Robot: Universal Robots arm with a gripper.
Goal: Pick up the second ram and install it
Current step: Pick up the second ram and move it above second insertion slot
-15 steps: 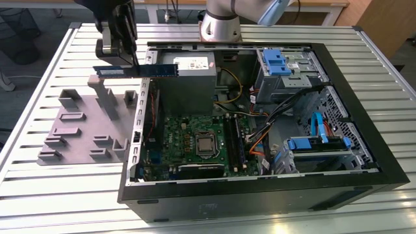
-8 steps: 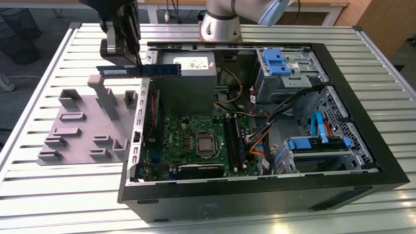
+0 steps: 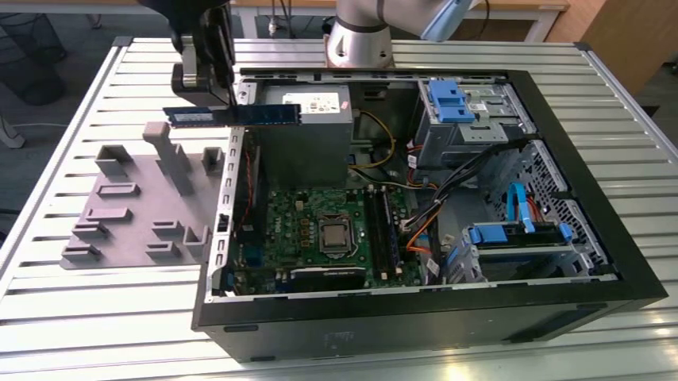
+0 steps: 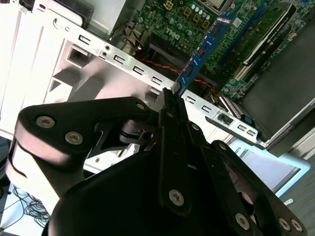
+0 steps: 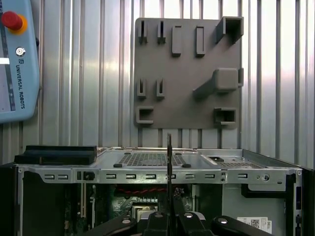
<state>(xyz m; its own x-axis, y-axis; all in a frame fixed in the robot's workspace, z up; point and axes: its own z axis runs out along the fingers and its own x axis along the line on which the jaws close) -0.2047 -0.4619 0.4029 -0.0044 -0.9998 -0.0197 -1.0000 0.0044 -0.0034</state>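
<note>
The second ram is a blue-green stick held level in the air above the back left corner of the open computer case. My gripper is shut on it near its middle, and part of the stick juts out over the grey fixture. In the second wrist view the ram runs away from my gripper over the motherboard. Seen edge-on in the first wrist view, the ram is a thin dark line rising from my gripper.
The motherboard's long black slots lie right of the processor socket. A power supply, blue drive bays and cables crowd the case. A teach pendant lies on the slatted table beside the fixture.
</note>
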